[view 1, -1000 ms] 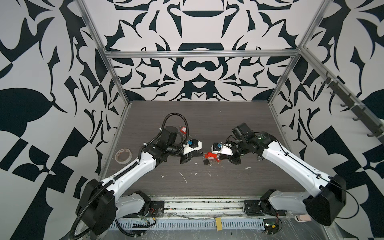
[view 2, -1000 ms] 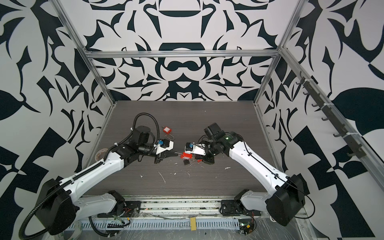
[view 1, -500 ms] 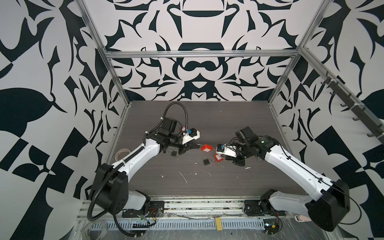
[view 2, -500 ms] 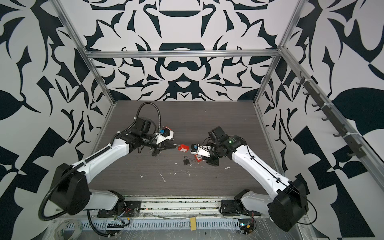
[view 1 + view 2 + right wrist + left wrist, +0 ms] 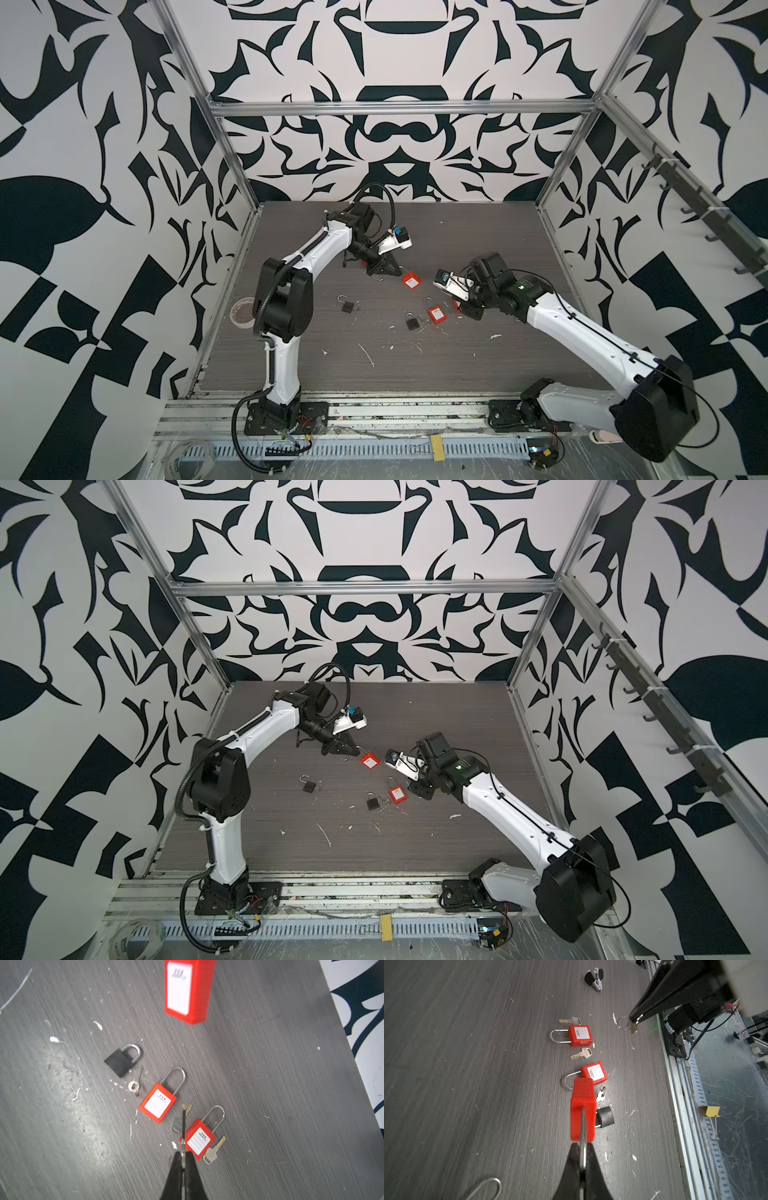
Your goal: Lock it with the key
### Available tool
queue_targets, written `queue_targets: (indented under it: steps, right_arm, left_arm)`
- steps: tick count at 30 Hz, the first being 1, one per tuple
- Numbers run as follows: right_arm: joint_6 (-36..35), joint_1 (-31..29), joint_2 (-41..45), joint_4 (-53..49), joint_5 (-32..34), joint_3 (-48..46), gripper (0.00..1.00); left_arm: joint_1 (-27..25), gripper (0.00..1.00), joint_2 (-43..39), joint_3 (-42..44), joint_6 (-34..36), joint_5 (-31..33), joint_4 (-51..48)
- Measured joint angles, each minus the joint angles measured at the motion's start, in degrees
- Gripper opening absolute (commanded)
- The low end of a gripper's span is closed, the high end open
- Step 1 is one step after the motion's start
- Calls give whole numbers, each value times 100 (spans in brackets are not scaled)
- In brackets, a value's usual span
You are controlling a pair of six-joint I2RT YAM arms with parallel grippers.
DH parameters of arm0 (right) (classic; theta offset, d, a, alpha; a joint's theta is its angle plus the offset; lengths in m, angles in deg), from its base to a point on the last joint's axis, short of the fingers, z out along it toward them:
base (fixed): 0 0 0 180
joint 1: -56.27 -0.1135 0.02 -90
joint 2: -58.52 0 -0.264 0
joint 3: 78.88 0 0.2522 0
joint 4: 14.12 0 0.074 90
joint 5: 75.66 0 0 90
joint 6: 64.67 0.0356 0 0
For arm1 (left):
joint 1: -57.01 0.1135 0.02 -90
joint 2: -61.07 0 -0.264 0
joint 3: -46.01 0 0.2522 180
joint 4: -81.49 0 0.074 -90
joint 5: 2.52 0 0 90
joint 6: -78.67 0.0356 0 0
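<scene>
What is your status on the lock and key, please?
Left gripper shut on red padlock, by shackle, raised. Right gripper shut on key, not yet inserted. Nothing between them.

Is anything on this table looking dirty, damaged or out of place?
Yes: white scraps litter the dark table, mostly toward the front. One black padlock lies apart at the left, its shackle swung open.

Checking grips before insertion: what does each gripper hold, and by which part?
The left gripper holds a red padlock by its shackle; the right gripper pinches a key by its head, blade outward.
</scene>
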Motion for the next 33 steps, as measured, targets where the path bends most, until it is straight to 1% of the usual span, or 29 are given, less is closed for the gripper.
queue_targets:
  steps: [4,9,12,18,22,30,33]
  right_arm:
    - [184,0,-315,260,-22,13,0]
    - [407,0,-903,546,-46,70,0]
    - [485,4,-1126,706,-74,136,0]
    - [841,7,-1486,1003,-199,289,0]
    - [1178,7,-1744,1095,-306,422,0]
    - [2109,9,-2138,1388,-741,494,0]
    - [2518,9,-2332,1515,-807,544,0]
  left_arm:
    - [4,0,575,-549,85,94,-579]
    - [4,0,1342,-1537,273,256,-1410]
    - [4,0,1711,-1978,378,389,-1823]
    - [2,0,1928,-2087,562,625,-2326]
    - [2,0,1956,-2090,608,748,-2441]
    - [2,0,2199,-2326,619,859,-2583]
    - [0,3,2293,-2339,632,861,-2592]
